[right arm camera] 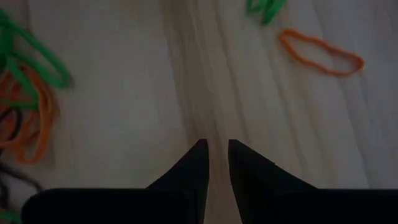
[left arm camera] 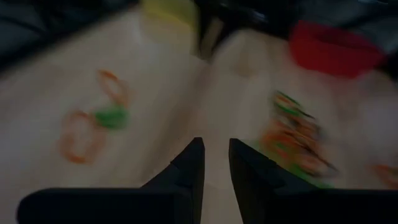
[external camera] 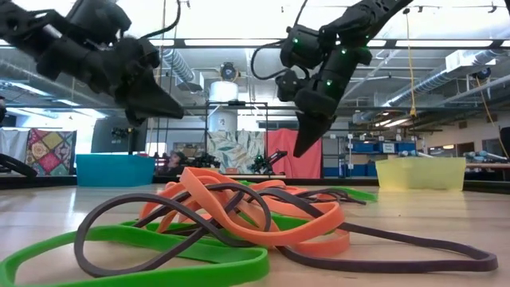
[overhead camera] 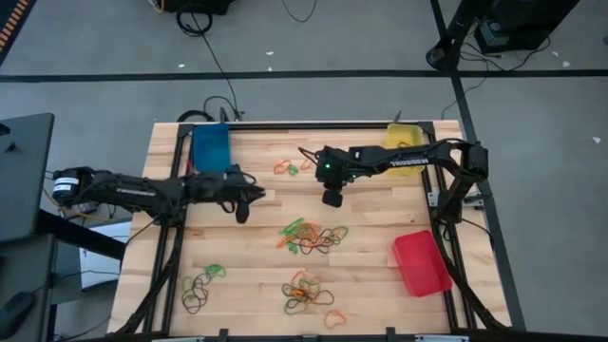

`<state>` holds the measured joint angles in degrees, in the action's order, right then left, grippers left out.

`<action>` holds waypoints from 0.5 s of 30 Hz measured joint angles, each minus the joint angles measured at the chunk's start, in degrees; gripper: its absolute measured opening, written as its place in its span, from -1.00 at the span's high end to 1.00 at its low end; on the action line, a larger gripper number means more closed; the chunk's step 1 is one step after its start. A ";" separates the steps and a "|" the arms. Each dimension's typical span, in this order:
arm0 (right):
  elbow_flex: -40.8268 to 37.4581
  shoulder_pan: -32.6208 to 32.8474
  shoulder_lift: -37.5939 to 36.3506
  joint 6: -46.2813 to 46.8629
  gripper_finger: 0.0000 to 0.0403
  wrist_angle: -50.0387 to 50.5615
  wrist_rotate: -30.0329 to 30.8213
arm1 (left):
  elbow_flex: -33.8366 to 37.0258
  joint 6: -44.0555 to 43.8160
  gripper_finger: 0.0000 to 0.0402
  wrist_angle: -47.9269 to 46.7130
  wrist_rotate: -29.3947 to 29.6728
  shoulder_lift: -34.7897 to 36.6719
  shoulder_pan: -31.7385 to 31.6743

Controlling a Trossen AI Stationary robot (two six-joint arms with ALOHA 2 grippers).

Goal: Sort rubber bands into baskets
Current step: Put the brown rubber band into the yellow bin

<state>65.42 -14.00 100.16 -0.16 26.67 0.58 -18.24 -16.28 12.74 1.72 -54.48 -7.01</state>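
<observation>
Rubber bands in orange, green and dark lie on the wooden table in loose heaps: one at the centre (overhead camera: pixel 313 236), two near the front edge (overhead camera: pixel 201 285) (overhead camera: pixel 306 293), a few at the back (overhead camera: pixel 285 167). The blue basket (overhead camera: pixel 211 145) stands at the far left, the yellow basket (overhead camera: pixel 404 136) at the far right, the red basket (overhead camera: pixel 421 262) at the near right. My left gripper (overhead camera: pixel 245 211) hangs above bare wood just right of the blue basket. My right gripper (overhead camera: pixel 332 199) points down over bare wood behind the centre heap. On both, the fingers stand a narrow gap apart with nothing between them (left arm camera: pixel 216 155) (right arm camera: pixel 217 155).
The low view looks across the nearest heap (external camera: pixel 239 215) toward both grippers, which hang clear above the table (external camera: pixel 177 112) (external camera: pixel 299 151). A single orange band (right arm camera: pixel 320 53) lies on the wood ahead of my right gripper. Black cables run on the floor behind the table.
</observation>
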 joint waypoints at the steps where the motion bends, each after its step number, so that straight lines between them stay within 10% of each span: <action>1: -0.66 0.00 0.00 0.00 0.63 -1.62 0.00 | -1.54 -1.17 0.61 -3.59 -1.16 0.00 0.04; 15: -9.01 -0.07 0.00 0.18 0.63 -15.28 -0.06 | -15.86 -21.06 0.61 -39.43 -0.34 0.00 4.55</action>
<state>56.41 -14.07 100.16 0.02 11.39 0.52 -34.10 -37.33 -26.69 1.38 -54.48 -2.46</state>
